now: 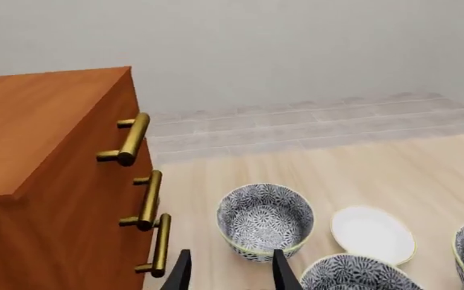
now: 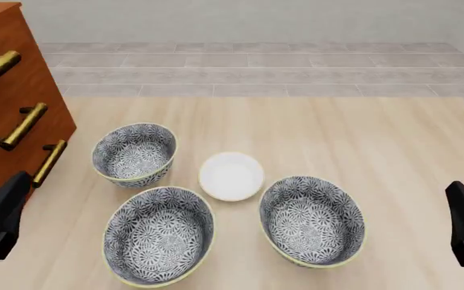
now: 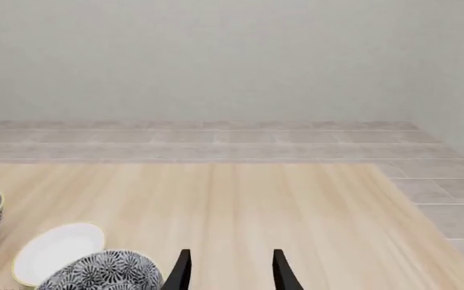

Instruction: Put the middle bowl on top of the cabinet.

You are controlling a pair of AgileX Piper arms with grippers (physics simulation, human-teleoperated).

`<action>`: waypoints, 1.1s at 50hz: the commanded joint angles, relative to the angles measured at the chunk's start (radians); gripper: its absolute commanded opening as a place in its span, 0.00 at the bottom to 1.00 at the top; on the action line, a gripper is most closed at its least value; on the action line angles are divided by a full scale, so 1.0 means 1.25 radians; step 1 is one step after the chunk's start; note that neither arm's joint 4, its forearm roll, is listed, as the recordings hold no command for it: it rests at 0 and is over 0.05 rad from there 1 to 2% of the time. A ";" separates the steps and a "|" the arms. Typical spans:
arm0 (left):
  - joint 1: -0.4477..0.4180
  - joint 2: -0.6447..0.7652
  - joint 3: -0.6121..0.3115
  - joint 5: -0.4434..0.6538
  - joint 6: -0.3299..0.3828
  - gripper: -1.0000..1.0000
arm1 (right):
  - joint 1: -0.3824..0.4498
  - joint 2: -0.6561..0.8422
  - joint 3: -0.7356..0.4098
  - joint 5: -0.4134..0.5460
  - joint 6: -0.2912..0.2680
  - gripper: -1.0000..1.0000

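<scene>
Three patterned bowls stand on the table. The middle bowl (image 2: 159, 234), wide with a pale yellow rim, sits front left between a smaller deep bowl (image 2: 133, 154) and a matching wide bowl (image 2: 313, 220). It shows partly in the left wrist view (image 1: 359, 275). The reddish-brown cabinet (image 2: 10, 90) with brass handles stands at the left (image 1: 38, 157). My left gripper (image 1: 232, 275) is open and empty near the cabinet's front, short of the bowls. My right gripper (image 3: 230, 272) hangs open and empty at the table's right, apart from the wide bowl (image 3: 103, 269).
A small plain white dish (image 2: 231, 175) lies among the three bowls. The cabinet's brass handles (image 1: 147, 199) stick out toward the deep bowl (image 1: 264, 220). Bare wood tabletop (image 2: 361, 139) stretches behind and to the right; a tiled floor lies beyond the far edge.
</scene>
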 commanded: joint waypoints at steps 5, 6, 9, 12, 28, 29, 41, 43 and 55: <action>-0.088 0.130 -0.082 0.010 0.055 1.00 | -0.003 0.016 0.001 -0.008 -0.007 1.00; -0.101 0.142 -0.092 0.016 0.052 1.00 | -0.003 0.018 0.001 -0.009 -0.007 1.00; -0.123 0.132 -0.105 0.029 0.091 1.00 | -0.003 0.017 0.001 -0.008 -0.008 1.00; -0.145 0.139 -0.115 0.035 0.107 1.00 | 0.000 0.016 0.001 -0.006 -0.007 1.00; -0.240 0.332 -0.195 0.036 0.083 1.00 | 0.007 0.023 0.001 -0.011 -0.012 1.00; -0.238 0.327 -0.200 0.041 0.087 1.00 | 0.007 0.023 0.001 -0.010 -0.012 1.00; -0.321 0.428 -0.294 0.099 0.062 1.00 | 0.009 0.027 0.001 -0.011 -0.017 1.00; -0.333 0.443 -0.307 0.109 0.067 1.00 | 0.008 0.028 0.001 -0.012 -0.017 1.00; -0.401 0.553 -0.399 0.168 0.071 1.00 | 0.010 0.032 0.001 -0.015 -0.017 1.00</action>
